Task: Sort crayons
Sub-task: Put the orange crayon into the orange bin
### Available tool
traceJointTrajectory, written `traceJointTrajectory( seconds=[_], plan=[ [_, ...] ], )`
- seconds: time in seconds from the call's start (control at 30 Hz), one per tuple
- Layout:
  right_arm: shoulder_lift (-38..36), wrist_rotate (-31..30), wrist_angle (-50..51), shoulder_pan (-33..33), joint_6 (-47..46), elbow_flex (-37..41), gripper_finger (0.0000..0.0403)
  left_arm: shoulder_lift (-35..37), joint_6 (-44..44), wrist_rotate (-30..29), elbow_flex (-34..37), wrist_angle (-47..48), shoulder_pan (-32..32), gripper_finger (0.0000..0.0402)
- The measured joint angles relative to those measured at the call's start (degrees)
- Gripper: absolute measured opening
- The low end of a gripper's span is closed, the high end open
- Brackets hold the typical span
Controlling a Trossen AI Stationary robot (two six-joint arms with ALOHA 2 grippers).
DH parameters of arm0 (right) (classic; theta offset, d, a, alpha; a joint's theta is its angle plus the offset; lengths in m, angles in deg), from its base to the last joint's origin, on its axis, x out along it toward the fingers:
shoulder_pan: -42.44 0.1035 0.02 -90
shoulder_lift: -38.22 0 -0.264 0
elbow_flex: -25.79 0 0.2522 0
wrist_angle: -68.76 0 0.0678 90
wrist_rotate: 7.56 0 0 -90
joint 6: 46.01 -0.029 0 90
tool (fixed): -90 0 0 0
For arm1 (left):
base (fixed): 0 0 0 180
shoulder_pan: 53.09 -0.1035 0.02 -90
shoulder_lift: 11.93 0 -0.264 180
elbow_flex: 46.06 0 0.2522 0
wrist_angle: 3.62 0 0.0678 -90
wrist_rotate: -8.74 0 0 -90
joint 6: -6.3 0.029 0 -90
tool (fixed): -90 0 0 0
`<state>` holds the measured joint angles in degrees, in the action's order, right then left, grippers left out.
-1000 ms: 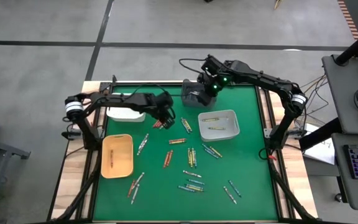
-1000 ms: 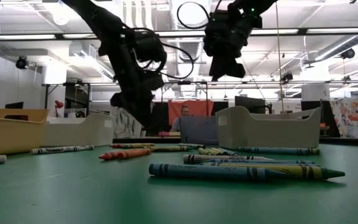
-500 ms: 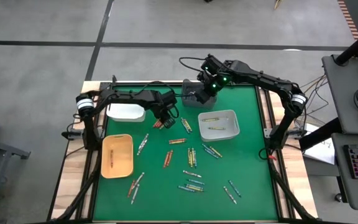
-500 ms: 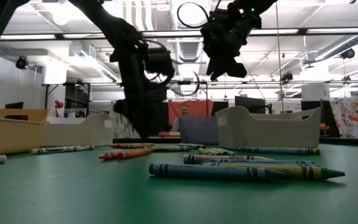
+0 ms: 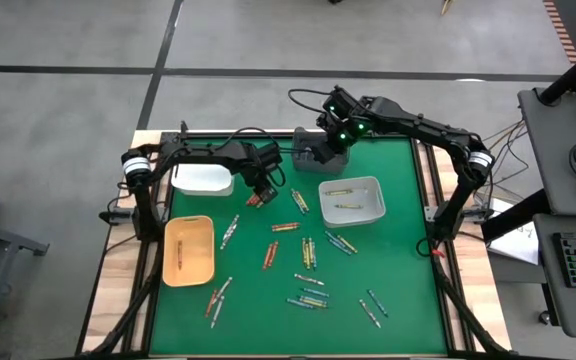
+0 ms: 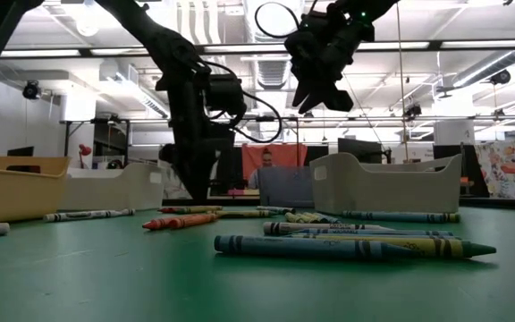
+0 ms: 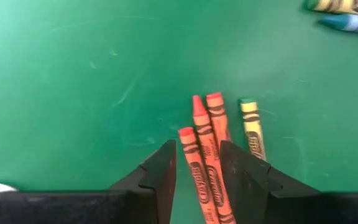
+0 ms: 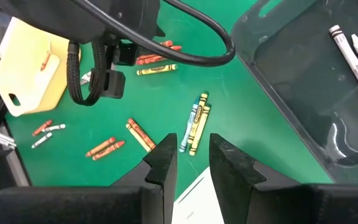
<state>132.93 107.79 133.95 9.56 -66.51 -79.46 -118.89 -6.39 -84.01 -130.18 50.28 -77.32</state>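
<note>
Crayons point(image 5: 308, 252) lie scattered over the green surface point(image 5: 398, 250), most of them from the centre out toward six o'clock in the high view, with a loose cluster near the middle and smaller groups lower down. I have the left hand point(image 5: 264, 192) down low at about eleven o'clock from the surface's centre, just beside the white tray point(image 5: 202, 180). From the left wrist view its fingers point(image 7: 161, 177) are spread, and three red-orange crayons point(image 7: 204, 149) lie flat on the surface between and just past them; I see no pinch on any of them. A yellow crayon point(image 7: 251, 127) lies just beside that trio. The right hand point(image 5: 340, 128) hangs high at about twelve o'clock, above the dark bin point(image 5: 311, 150), well clear of the surface in the low view. Its fingers point(image 8: 160, 163) stand parted with nothing visible between them. Two grey-white crayons point(image 8: 353, 55) rest inside the dark bin. The grey tray point(image 5: 352, 201) at about two o'clock holds two crayons, colours too small for me to tell. The yellow tray point(image 5: 189, 250) sits at about nine o'clock with one crayon inside. A person point(image 6: 267, 166) shows in the room beyond the surface in the low view.
</note>
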Motion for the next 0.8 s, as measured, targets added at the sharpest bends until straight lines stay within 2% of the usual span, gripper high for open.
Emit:
traceJointTrajectory(
  seconds=[0.8],
  plan=[
    [0.02,-0.01,-0.1,0.0,-0.59,0.0,0.0082,-2.22,0.18,-2.81,-0.04,-0.74,-0.43,0.0107]
  ],
)
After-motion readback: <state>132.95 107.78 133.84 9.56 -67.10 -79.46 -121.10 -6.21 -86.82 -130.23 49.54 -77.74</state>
